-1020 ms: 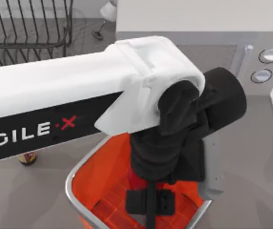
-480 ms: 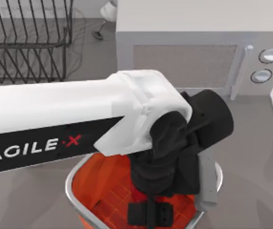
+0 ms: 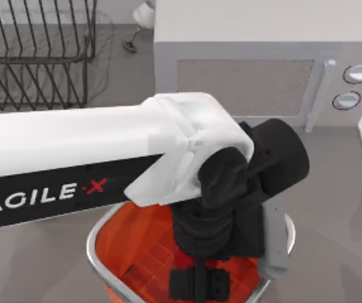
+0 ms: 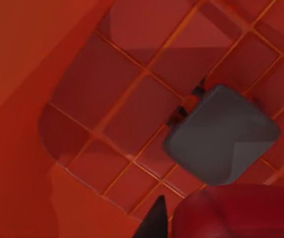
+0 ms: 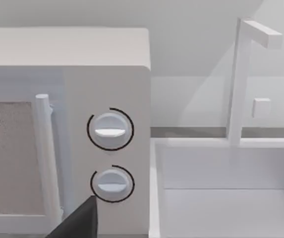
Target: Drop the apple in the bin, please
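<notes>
My left arm reaches across from the left, and its gripper (image 3: 199, 284) points straight down into the bin (image 3: 92, 249), a silver-rimmed tub with a bright orange-red inside. The left wrist view looks onto the bin's gridded floor (image 4: 132, 114) and its grey centre square (image 4: 221, 134). Close to that camera is the deep-red apple (image 4: 236, 213), with a dark fingertip (image 4: 154, 223) against its side. The left gripper is shut on the apple above the bin floor. A sliver of red (image 3: 182, 255) peeks out beside the wrist. My right gripper (image 5: 77, 225) is parked facing the microwave's knobs.
A white microwave (image 3: 244, 69) stands behind the bin. At the back left sits a black wire dish rack (image 3: 35, 50). The right wrist view shows a white basin (image 5: 221, 198) with a thin upright post beside the microwave (image 5: 67, 49).
Over the second, the left arm drew back toward the front, uncovering the microwave door, and the gripper came over the bin's middle. In the last half second almost nothing moved.
</notes>
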Robot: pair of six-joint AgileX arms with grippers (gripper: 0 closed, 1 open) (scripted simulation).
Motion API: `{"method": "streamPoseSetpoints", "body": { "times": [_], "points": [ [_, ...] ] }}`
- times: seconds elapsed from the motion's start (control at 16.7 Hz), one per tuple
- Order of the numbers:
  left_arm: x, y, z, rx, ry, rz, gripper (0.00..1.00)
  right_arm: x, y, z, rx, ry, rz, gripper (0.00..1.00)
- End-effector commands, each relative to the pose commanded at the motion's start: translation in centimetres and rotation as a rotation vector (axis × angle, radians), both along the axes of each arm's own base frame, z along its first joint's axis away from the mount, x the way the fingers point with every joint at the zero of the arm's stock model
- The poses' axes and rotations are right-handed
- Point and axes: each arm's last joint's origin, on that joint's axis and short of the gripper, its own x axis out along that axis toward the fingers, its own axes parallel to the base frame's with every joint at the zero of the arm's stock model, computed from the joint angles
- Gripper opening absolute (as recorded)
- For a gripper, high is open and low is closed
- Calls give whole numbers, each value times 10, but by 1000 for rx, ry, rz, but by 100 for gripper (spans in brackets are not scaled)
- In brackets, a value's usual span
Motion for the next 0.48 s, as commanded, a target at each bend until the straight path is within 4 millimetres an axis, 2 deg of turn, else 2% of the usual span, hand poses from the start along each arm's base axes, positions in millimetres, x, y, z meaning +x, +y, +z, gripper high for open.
{"method": "streamPoseSetpoints", "body": {
  "times": [0.36, 0.48],
  "points": [
    [0, 0, 0, 0, 0, 0, 98, 0, 0, 0, 0, 0, 0, 100],
    [0, 0, 0, 0, 0, 0, 100, 0, 0, 0, 0, 0, 0, 100]
  ]
}}
